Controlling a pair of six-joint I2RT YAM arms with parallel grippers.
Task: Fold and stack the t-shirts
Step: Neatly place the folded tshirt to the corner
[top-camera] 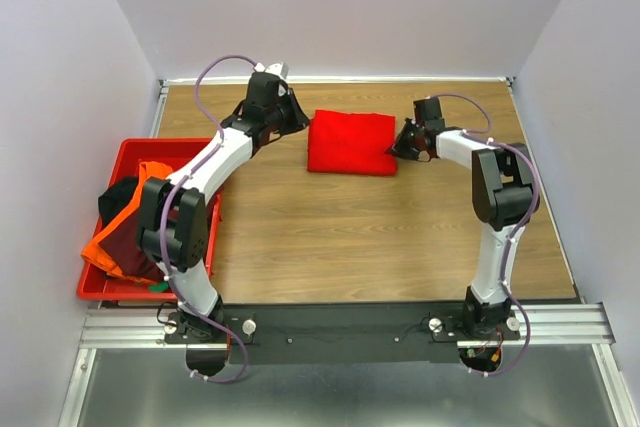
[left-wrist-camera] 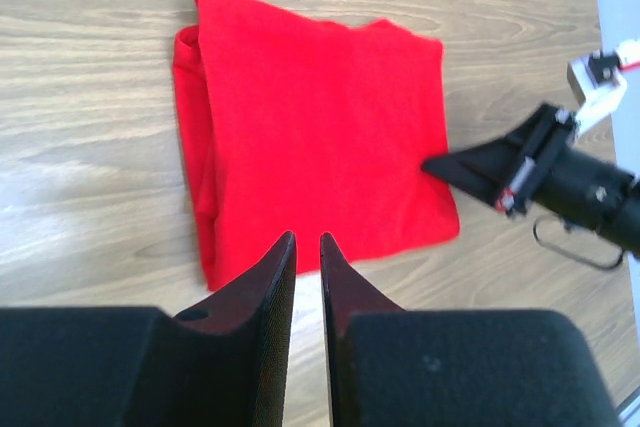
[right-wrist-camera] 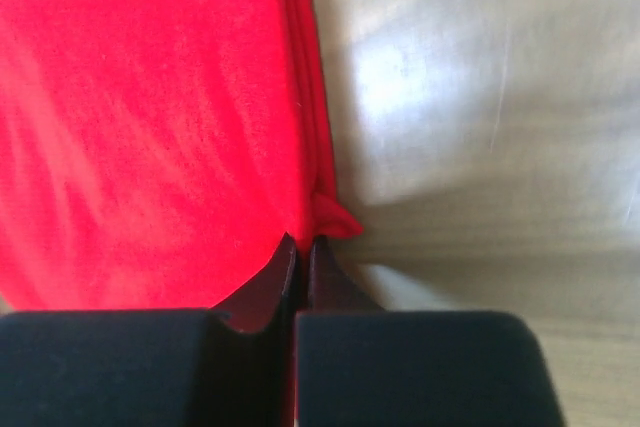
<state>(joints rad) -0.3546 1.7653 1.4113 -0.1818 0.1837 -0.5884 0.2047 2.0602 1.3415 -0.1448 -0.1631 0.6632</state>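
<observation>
Where the pale wood-grain counter (top-camera: 400, 227) runs toward the far wall, the red t-shirt (top-camera: 350, 142) is seen lying flat as a soft, roughly square folded pad. It is flanked by the two arms.

The right pincer (top-camera: 398, 145) is pressed together on the shirt's right edge near a corner. In the right wrist view a small nub of red cloth is pinched up at the dark, tapering fingertips, and red is seen in the slit between them. The left pincer (left-wrist-camera: 307, 239) is slightly spread: a narrow gap is left between its matte black, wedge-shaped fingers, and nothing is gripped. Its tips are placed over the shirt's left edge; the cloth is not touched.

In the left wrist view the stacked layers along one side of the fold are shown, together with shallow creases in the knit.

Only in the top view is the rigid red plastic crate (top-camera: 130, 152) shown, set at the counter's left edge, well apart from the folded shirt. In it the orange t-shirt (top-camera: 150, 177), the black t-shirt (top-camera: 115, 197) and the maroon t-shirt (top-camera: 135, 242) are heaped loosely and crumpled.
</observation>
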